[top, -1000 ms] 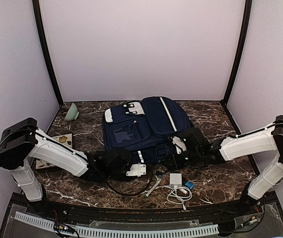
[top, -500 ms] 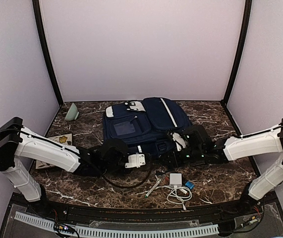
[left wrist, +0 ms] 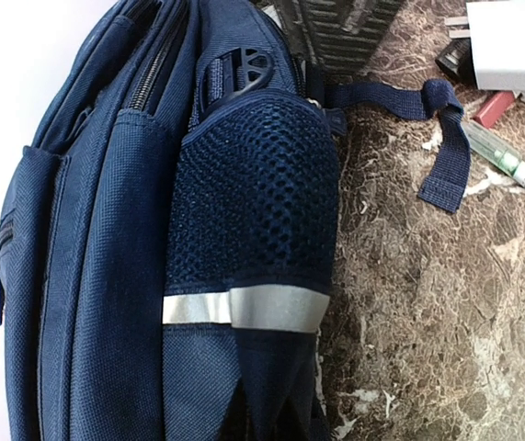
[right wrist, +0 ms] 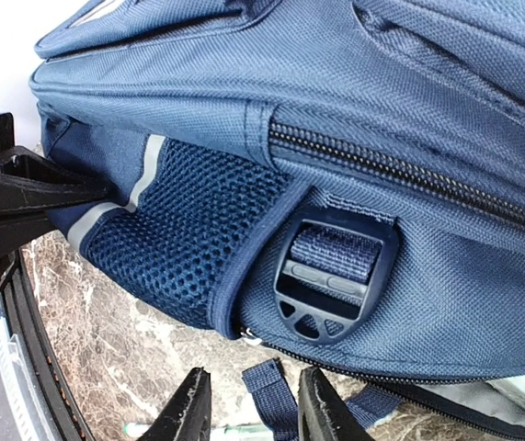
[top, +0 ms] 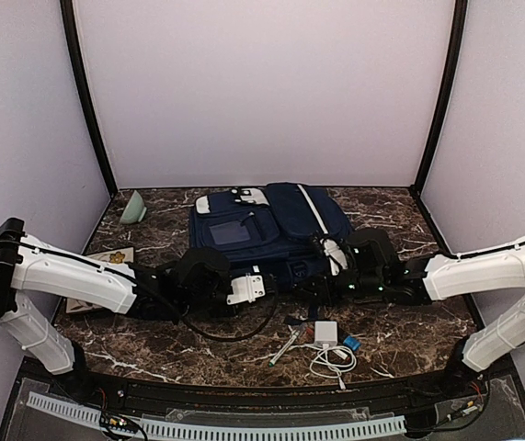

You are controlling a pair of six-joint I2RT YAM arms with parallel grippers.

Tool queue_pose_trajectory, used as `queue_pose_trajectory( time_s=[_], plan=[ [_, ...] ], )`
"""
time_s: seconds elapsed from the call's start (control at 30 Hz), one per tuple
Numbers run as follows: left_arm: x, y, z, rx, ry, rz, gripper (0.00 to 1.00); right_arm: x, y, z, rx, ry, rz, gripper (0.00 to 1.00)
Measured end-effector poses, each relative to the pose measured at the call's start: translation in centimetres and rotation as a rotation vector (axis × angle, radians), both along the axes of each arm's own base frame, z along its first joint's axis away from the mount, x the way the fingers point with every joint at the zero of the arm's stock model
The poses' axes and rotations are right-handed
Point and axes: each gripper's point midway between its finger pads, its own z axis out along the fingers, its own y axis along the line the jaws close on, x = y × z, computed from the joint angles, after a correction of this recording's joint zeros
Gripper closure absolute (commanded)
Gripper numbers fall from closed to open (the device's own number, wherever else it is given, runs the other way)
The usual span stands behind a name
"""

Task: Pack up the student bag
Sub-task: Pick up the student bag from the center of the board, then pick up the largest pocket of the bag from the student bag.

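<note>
Both arms have closed in on the student bag [top: 262, 225], which lies flat mid-table toward the back edge. Left claw [right wrist: 78, 193] now pinches its mesh pocket [right wrist: 184, 243]; right claw [right wrist: 260, 406] hangs spread astride a loose strap [right wrist: 264, 381]. I'd keep that pinch firm and lift gently. Charger [top: 325, 331], cable [top: 331, 360] and pen [top: 283, 350] crowd the front edge.

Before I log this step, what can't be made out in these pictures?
Inside the student bag: closed fabric hides it in top view; the right wrist view cuts off its grey lining.
The left gripper: mostly outside the left wrist view's frame.
Small blue item beside the charger: too small in top view.
</note>
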Motion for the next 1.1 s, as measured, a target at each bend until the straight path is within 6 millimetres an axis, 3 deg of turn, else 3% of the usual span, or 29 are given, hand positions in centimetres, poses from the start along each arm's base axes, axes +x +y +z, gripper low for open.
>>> queue_pose_trajectory(
  time_s=[0.3, 0.43, 0.73, 1.1],
  plan=[
    [-0.3, -0.1, 1.9, -0.073, 0.043, 0.000, 1.00, -1.4, -1.6, 1.5, 0.085, -0.048, -0.007, 0.70],
    [-0.6, 0.1, 2.7, -0.090, 0.055, -0.004, 1.00, -1.2, -1.2, 1.9, 0.111, -0.065, -0.003, 0.70],
    [-1.1, 0.1, 3.8, -0.128, 0.079, -0.009, 1.00, -0.6, 0.2, 0.1, 0.088, -0.035, 0.019, 0.69],
    [-1.2, 0.0, 3.7, -0.136, 0.100, -0.012, 1.00, 0.3, 1.8, 1.0, 0.105, -0.066, 0.037, 0.74]
  ],
)
